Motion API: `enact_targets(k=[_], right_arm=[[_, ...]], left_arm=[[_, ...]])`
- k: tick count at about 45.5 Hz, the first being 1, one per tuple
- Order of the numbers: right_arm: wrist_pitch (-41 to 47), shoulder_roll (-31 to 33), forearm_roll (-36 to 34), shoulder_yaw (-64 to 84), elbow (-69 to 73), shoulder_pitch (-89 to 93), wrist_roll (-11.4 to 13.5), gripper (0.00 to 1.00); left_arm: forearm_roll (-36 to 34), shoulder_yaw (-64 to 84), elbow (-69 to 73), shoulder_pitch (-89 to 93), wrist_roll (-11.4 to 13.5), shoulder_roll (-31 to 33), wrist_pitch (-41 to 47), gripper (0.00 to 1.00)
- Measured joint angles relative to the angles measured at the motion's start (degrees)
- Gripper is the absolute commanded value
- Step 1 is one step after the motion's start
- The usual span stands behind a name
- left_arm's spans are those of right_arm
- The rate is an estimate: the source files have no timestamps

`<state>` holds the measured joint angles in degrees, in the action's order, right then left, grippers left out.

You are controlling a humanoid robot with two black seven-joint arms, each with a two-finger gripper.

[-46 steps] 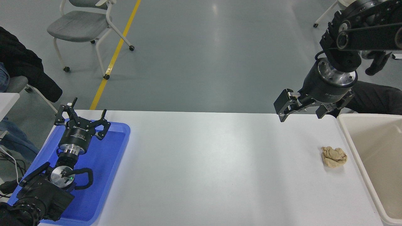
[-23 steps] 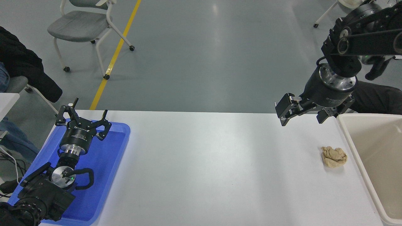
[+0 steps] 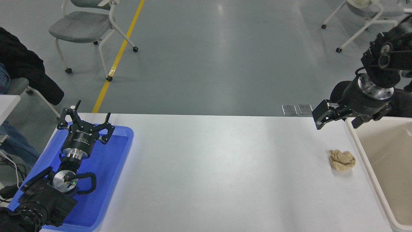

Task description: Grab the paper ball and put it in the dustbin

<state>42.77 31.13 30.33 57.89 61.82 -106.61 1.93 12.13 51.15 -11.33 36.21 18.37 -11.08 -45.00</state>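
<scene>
The tan crumpled paper ball [image 3: 342, 160] lies on the white table [image 3: 219, 174] near its right side, just left of the cream-beige dustbin [image 3: 386, 167]. My right gripper [image 3: 338, 120] hangs open and empty above the table's far edge, beyond the ball and well above it, close to the bin's far left corner. My left gripper [image 3: 84, 120] is parked open over the blue tray [image 3: 106, 180] at the lower left.
Wheeled chairs [image 3: 87, 29] stand on the grey floor beyond the table. A dark jacket [image 3: 25, 74] hangs over a chair at the left edge. A yellow floor line [image 3: 119, 54] runs past the table's far left corner.
My right gripper has moved to the right and slightly down, from left of the ball's line to above the bin's far left corner. The paper ball and left arm have not moved.
</scene>
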Motion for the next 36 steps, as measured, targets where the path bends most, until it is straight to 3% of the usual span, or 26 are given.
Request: enact_targets(k=[15, 36], right_arm=[[-9.6, 3.4, 11.0, -11.5, -15.5, 21.4, -0.2, 1.0], [-25.9, -1.6, 13.7, -23.7, -30.5, 45.0, -0.4, 1.0]], left_arm=[[0.0, 0.0, 0.0, 0.0, 0.0, 0.0, 0.0, 1.0], [0.0, 0.0, 0.0, 0.0, 0.0, 0.0, 0.0, 1.0]])
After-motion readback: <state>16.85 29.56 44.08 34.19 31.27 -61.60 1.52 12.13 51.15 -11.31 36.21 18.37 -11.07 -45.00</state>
